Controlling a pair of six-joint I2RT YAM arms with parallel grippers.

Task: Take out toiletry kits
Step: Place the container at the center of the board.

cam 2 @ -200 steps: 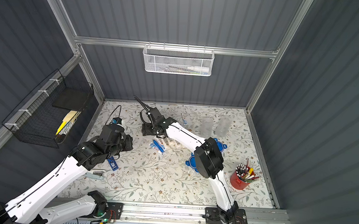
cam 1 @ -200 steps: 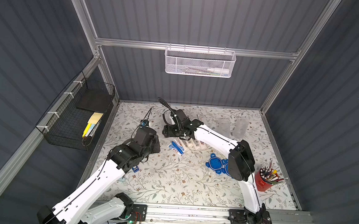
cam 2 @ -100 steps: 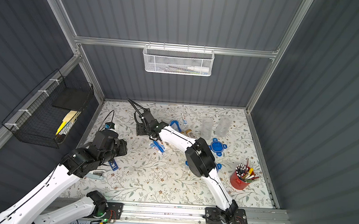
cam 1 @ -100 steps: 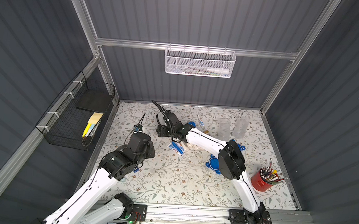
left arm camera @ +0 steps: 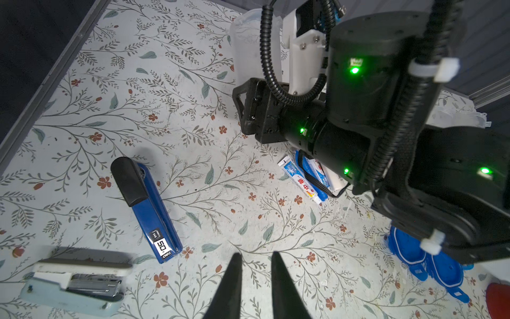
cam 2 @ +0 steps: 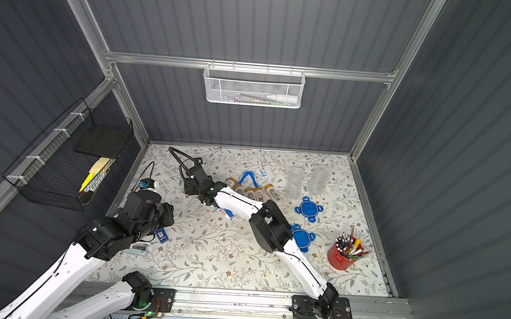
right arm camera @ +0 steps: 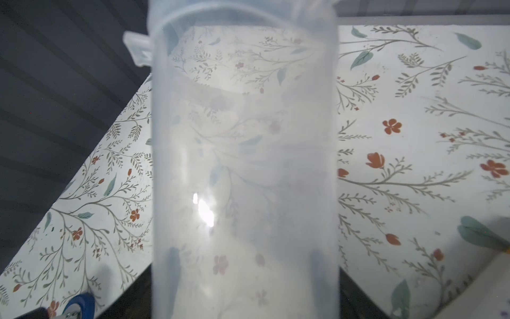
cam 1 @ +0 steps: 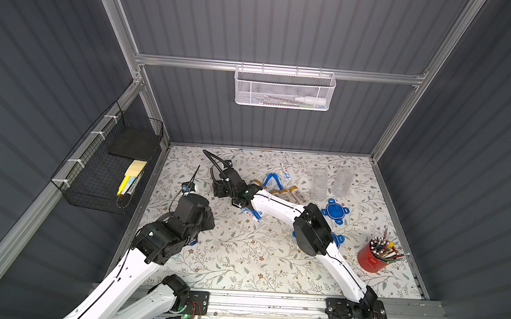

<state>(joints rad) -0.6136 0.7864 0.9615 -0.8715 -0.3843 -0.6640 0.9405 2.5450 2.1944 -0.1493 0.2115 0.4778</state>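
Floral desk [cam 2: 209,256]. Row of cream bottles [cam 2: 249,192], tan caps, lying near back centre. Blue toothbrushes [cam 2: 248,177] form V just behind row. Lone toothpaste tube [cam 2: 262,169] farther back. Toothpaste tubes [cam 2: 225,213] partly under right arm [cam 2: 238,201], which reaches toward back left. Two clear jars [cam 2: 294,182] upright, lidless, right of bottles. Blue lid [cam 2: 308,208] in front of jars. Second blue lid [cam 2: 305,239] partly under right elbow. Red cup [cam 2: 338,258] of pens front right. Left arm [cam 2: 137,213] over left side. Dark-blue flat gadget [cam 2: 161,235] and pale oblong item [cam 2: 139,252] beside it. White mesh basket [cam 2: 253,87] on back wall. Black wire basket [cam 2: 67,158] on left wall.

three clear jars [cam 1: 318,184], two blue lids [cam 1: 334,209], two staplers [left arm camera: 149,210], one red cup [cam 1: 370,262].
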